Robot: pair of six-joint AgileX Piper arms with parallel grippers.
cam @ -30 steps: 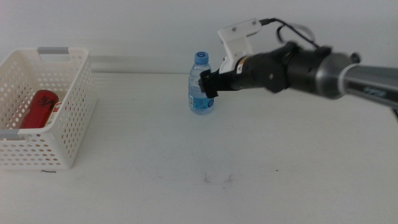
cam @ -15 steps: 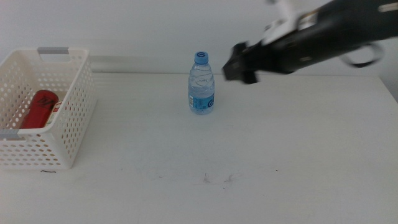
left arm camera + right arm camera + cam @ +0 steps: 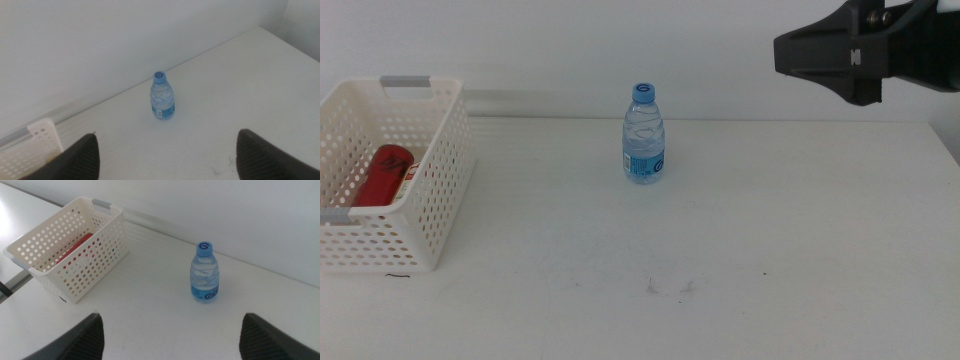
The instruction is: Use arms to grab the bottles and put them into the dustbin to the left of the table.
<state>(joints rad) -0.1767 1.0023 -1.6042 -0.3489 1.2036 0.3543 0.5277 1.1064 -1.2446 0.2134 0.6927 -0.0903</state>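
A clear water bottle [image 3: 643,135] with a blue cap and blue label stands upright on the white table [image 3: 720,240], near its far edge. It also shows as the bottle [image 3: 162,96] in the left wrist view and the bottle [image 3: 204,272] in the right wrist view. My right gripper [image 3: 828,55] hangs high at the upper right, well away from the bottle, open and empty, as the right gripper [image 3: 172,320] shows. The left gripper [image 3: 166,137] is open too, far back from the bottle and out of the middle view. In the white dustbin [image 3: 430,200] on the left lies a red can [image 3: 385,172].
The perforated dustbin [image 3: 85,275] has grey handles, and the red can [image 3: 75,250] shows through its wall. One corner of the dustbin [image 3: 45,135] appears in the left wrist view. Faint dark scuff marks [image 3: 670,288] lie near the table's front. A pale wall stands behind the table.
My right gripper, which was at the water bottle a second ago, has pulled away up and to the right. The bottle stands where it was.
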